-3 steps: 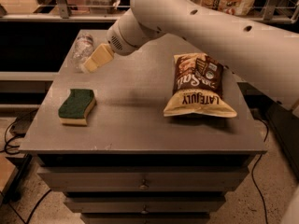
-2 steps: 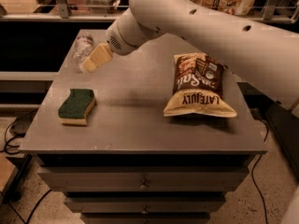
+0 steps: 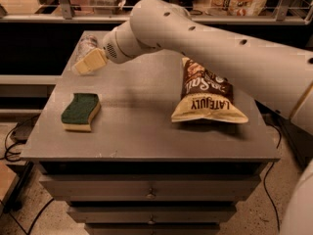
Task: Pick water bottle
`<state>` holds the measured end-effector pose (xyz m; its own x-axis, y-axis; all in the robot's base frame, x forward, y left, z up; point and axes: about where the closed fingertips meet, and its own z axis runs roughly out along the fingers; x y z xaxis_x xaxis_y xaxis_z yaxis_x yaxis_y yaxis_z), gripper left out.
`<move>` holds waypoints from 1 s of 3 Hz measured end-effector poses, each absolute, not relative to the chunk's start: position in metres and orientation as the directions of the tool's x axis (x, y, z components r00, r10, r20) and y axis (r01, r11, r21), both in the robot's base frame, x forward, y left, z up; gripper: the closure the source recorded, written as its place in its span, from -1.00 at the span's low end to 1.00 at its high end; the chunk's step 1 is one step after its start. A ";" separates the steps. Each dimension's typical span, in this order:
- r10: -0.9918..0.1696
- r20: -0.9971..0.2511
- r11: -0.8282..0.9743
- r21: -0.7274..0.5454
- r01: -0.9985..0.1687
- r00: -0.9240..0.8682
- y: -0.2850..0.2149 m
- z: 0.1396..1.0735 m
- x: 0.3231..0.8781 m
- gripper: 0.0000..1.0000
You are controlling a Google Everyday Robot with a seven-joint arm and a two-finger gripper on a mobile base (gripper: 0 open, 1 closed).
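Note:
The water bottle (image 3: 85, 46) is a small clear crinkled plastic bottle lying at the far left corner of the grey table (image 3: 142, 126). My gripper (image 3: 90, 62), cream-coloured at the tip of the big white arm (image 3: 195, 38), hangs low over the table, right in front of the bottle and partly overlapping its near end. I cannot tell whether it touches the bottle. The arm reaches in from the right, across the back of the table.
A green sponge (image 3: 80, 111) lies near the left front of the table. A brown and cream chip bag (image 3: 205, 94) lies at the right. The table has drawers below. Shelving and railings stand behind the table. Cables lie on the floor at left.
The gripper has moved slightly left, closer to the bottle. The bottle, sponge and chip bag have not moved.

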<state>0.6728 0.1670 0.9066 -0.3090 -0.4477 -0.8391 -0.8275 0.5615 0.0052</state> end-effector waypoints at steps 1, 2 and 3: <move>-0.408 -0.861 0.588 0.005 -0.809 -0.302 0.187 0.903 0.688 -1.00; -0.416 -0.856 0.626 -0.026 -0.779 -0.306 0.201 0.893 0.702 -1.00; -0.409 -0.848 0.663 -0.022 -0.748 -0.337 0.213 0.878 0.716 -1.00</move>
